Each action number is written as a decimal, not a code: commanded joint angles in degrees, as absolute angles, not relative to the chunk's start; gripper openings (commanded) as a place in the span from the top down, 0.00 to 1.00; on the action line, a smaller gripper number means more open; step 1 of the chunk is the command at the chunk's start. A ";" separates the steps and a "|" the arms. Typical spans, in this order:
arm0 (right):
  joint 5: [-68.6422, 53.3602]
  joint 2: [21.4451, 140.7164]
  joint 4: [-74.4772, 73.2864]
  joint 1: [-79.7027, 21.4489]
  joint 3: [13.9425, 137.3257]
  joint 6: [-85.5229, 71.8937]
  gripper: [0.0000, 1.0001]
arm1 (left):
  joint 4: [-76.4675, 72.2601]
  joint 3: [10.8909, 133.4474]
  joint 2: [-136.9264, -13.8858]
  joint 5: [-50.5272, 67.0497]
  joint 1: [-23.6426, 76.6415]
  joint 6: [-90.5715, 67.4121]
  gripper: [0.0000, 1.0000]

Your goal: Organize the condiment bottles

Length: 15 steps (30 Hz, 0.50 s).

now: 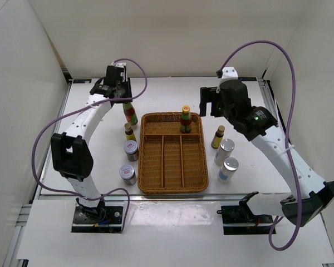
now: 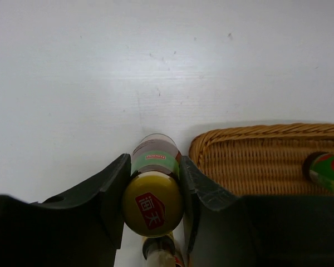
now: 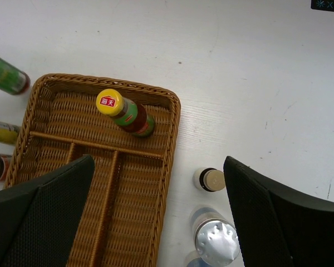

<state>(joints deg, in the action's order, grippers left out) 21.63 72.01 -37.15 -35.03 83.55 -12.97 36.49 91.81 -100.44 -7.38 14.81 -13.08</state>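
My left gripper (image 1: 123, 99) (image 2: 154, 162) is shut on a tall yellow-capped sauce bottle (image 1: 129, 113) (image 2: 152, 203) lifted off the table just left of the brown wicker tray (image 1: 172, 183). The second tall bottle (image 1: 185, 119) (image 3: 126, 114) stands in the tray's back compartment. A small dark yellow-labelled bottle (image 1: 130, 132) and two silver-lidded jars (image 1: 131, 150) (image 1: 127, 174) stand left of the tray. Another small dark bottle (image 1: 217, 137) (image 3: 211, 179) and two jars (image 1: 225, 151) (image 1: 228, 169) stand on its right. My right gripper (image 1: 209, 103) (image 3: 158, 161) is open and empty, above the tray's back right corner.
The tray has one wide back compartment and three long front lanes (image 3: 122, 211). White walls close in the table on three sides. Purple cables loop from both arms. The tray's rim (image 2: 256, 133) lies right beside my left gripper's right finger (image 2: 203, 189).
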 commanded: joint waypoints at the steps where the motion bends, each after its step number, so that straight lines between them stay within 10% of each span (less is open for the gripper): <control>1: 24.08 70.40 -37.44 -35.33 83.94 -12.22 0.00 | 34.71 102.11 -93.87 -8.44 15.56 -12.22 0.89; 15: 25.84 68.20 -42.27 -33.76 82.27 -13.36 0.00 | 37.27 109.95 -100.19 -10.90 30.31 -11.43 0.89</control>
<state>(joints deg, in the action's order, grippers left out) 24.14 69.14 -40.64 -34.63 82.63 -12.99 39.46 107.96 -99.94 -10.90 27.46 -11.42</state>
